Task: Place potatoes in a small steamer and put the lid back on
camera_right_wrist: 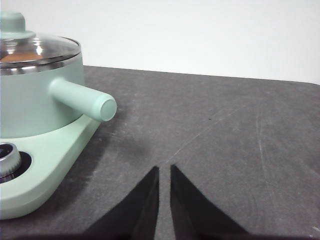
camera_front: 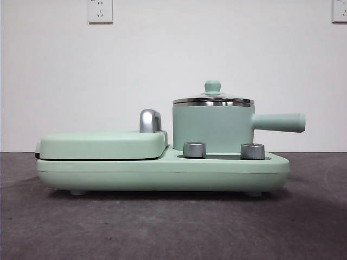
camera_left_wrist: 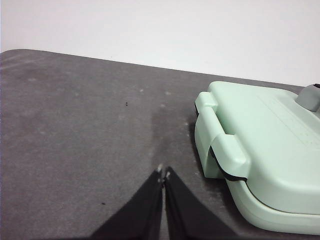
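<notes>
With the lid (camera_front: 212, 98) seated squarely on the small steamer (camera_front: 212, 127), you are looking at a scene that reads as finished or very nearly so: the pot stands upright on the right end of the mint-green cooker base (camera_front: 162, 172), its straight handle (camera_front: 278, 122) pointing away from the closed griddle cover (camera_front: 102, 144) beside it. In the right wrist view an orange-brown tint shows through the glass, which may be the potato, though you cannot be sure; no potato lies on the dark table (camera_front: 173, 227) in any view. Your left gripper (camera_left_wrist: 163, 173) waits low over the table just off the griddle end of the base, its jaws pressed together and holding nothing. Your right gripper (camera_right_wrist: 164, 170) waits on the opposite side, near the handle's tip and apart from it, jaws drawn to a narrow slit, also empty. Neither arm enters the front view. If the potato is indeed inside, nothing calls for another grasp; your only remaining check would be that the lid sits level on the steel rim, as it appears to from the front.
</notes>
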